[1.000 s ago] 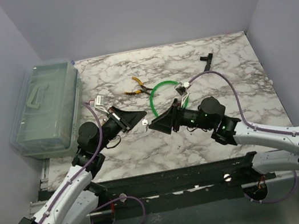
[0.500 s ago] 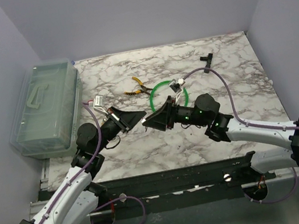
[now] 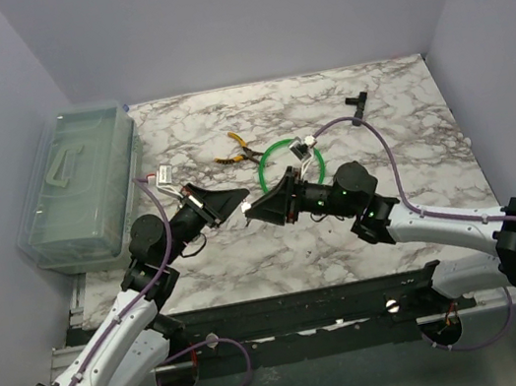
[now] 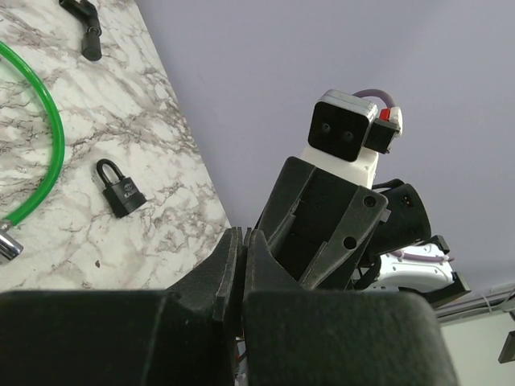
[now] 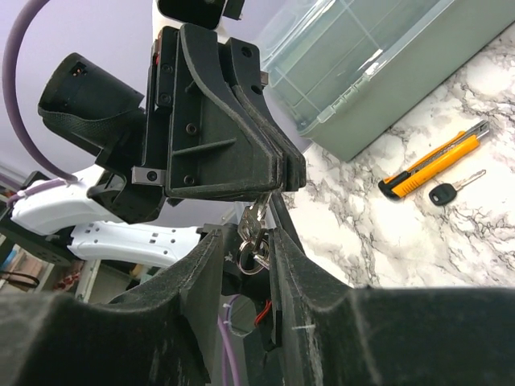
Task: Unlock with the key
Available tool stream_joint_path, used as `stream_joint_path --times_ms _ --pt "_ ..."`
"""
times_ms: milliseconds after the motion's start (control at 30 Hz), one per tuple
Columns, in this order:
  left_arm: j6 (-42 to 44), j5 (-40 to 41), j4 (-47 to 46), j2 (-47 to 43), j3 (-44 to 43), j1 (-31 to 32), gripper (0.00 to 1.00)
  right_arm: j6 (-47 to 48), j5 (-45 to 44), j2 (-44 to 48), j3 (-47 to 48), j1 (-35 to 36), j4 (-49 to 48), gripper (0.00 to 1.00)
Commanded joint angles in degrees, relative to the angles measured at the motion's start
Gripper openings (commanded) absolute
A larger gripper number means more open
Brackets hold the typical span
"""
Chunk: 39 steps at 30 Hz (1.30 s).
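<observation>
Box: one clear box, at far left.
Grippers: two. The left gripper is clamped tight on the key. The right gripper is about a quarter open with a finger on each side of it; contact is unclear.
Knife: one knife, right wrist view only.
Padlock: one padlock, lying flat, left wrist view only.
Key place: in the air, between both grippers.

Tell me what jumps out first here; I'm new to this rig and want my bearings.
Mid-table, the two grippers meet tip to tip: the left gripper pinches the key, which hangs between the parted fingers of the right gripper. Beyond them lies a green tube loop, with the small black padlock on the table beside it.
</observation>
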<state>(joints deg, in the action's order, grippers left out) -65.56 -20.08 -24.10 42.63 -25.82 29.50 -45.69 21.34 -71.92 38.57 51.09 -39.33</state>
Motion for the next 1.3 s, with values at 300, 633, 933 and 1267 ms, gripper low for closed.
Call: stream_joint_path --times_ms 300,633,933,1267 --pt "0.00 1.78 -1.13 -0.84 -0.92 0.30 0.00 -0.87 1.42 -2.41 2.43 -0.11 -3.87 0.33" --pt "-0.03 2.19 -1.32 -0.97 -0.57 0.30 0.00 -0.98 1.51 -2.58 2.46 -0.10 -4.05 0.25" --pt "0.04 2.47 -1.48 -1.44 0.04 0.31 0.00 -1.34 1.60 -3.21 2.51 -0.11 -4.64 0.02" --pt "0.85 4.02 -0.01 -3.60 1.31 0.30 0.41 -0.78 -1.27 -0.76 2.22 -0.11 1.72 0.01"
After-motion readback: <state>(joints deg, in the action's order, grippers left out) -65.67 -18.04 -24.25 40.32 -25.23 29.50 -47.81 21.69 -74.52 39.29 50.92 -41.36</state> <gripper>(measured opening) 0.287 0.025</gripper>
